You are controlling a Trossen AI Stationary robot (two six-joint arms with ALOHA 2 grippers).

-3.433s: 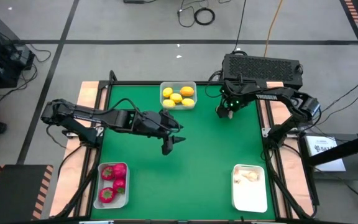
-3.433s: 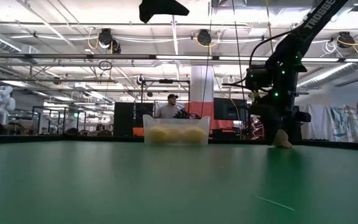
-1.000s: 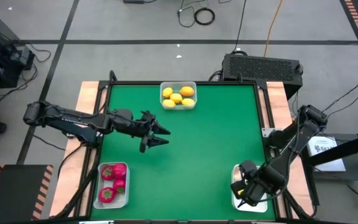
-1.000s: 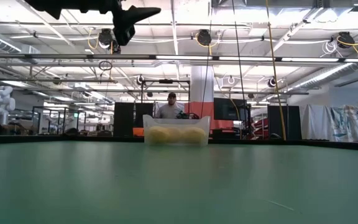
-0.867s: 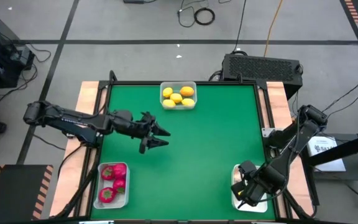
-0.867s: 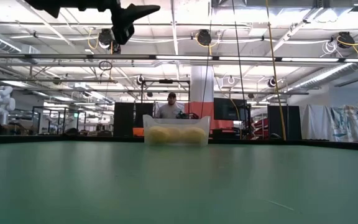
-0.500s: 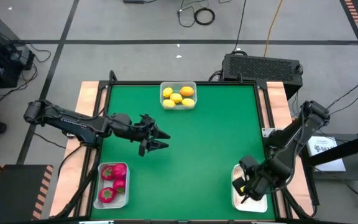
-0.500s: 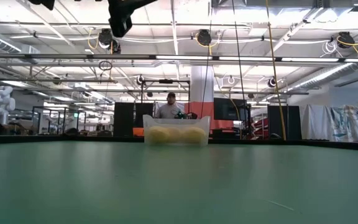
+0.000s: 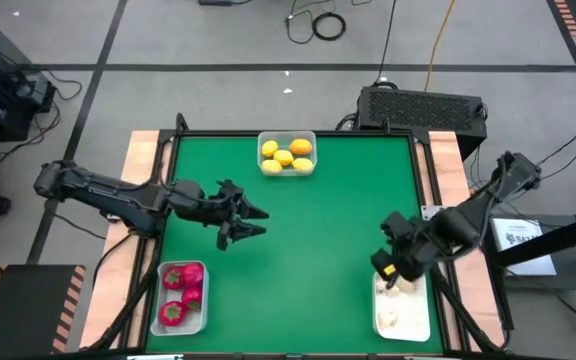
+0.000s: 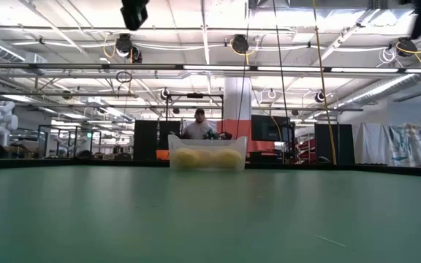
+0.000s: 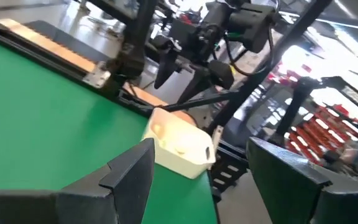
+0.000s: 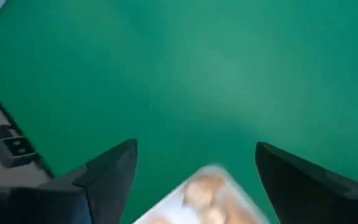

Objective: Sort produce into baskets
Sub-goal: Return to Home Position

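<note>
Jaws spread and empty on both: the left gripper (image 9: 259, 222) hangs on an outstretched arm over the left half of the green table (image 9: 318, 260), the right gripper (image 9: 389, 282) on a bent arm above the translucent basket (image 9: 417, 326) of whitish pieces (image 9: 391, 320). 2 more rounded plastic baskets (image 9: 313, 172) hold yellow pieces (image 9: 286, 156) at the far edge, red pieces (image 9: 180, 290) near-left.

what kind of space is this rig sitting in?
Probably a big open robotics lab or workshop hall: exposed ceiling trusses, coiled cables on a bare concrete floor, and a person standing among equipment behind the green table.
</note>
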